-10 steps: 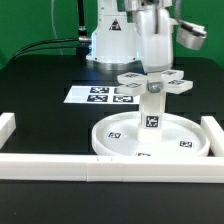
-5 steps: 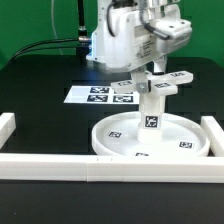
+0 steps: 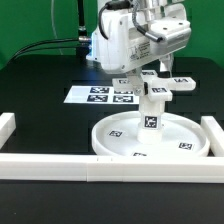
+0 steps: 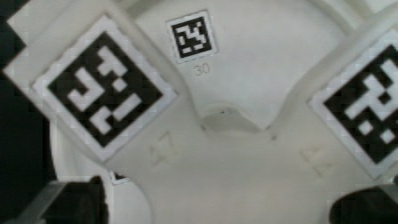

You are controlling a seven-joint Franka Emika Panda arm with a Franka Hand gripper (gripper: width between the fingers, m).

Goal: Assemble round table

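Note:
The large rimmed white disc (image 3: 190, 150) lies at the front of the table. The short cylinder leg (image 3: 152, 115) stands upright in its central hub. The cross-shaped foot (image 3: 180, 86) sits level on top of the leg. My gripper (image 3: 155, 78) reaches down from above and is shut on the foot's middle. In the wrist view the foot (image 4: 231, 120) and its tags fill the picture. My gripper (image 4: 217, 200) has dark fingertips (image 4: 80, 200) on either side of the foot. The joint between foot and leg is hidden.
The marker board (image 3: 95, 95) lies flat behind the disc. White border rails run along the front (image 3: 100, 168), the exterior view's left (image 3: 8, 125) and its right (image 3: 212, 130). The arm's white base (image 3: 110, 45) stands at the back.
The gripper has turned about its vertical axis, and the cross-shaped foot has turned with it on top of the leg. The disc and leg have stayed in place.

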